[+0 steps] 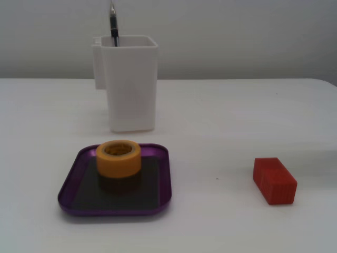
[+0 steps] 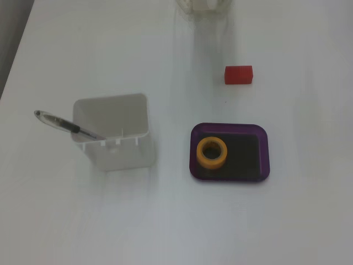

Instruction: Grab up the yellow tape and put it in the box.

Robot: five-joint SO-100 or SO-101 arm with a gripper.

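Yellow tape (image 1: 118,157) is seen standing flat inside the purple tray (image 1: 68,182), nothing is left to be placed, and the claw, almost outside both fixed views, is best kept clear; its state cannot be told.

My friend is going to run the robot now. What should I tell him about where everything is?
Gripper: barely visible in the fixed views; only its tip shows at the top edge of one.
Yellow tape: standing flat inside the purple tray, toward one end, nothing touching it.
Done: tape is in the tray.
Left: nothing for the tape. The red block and the white container with its pen sit apart on the table.
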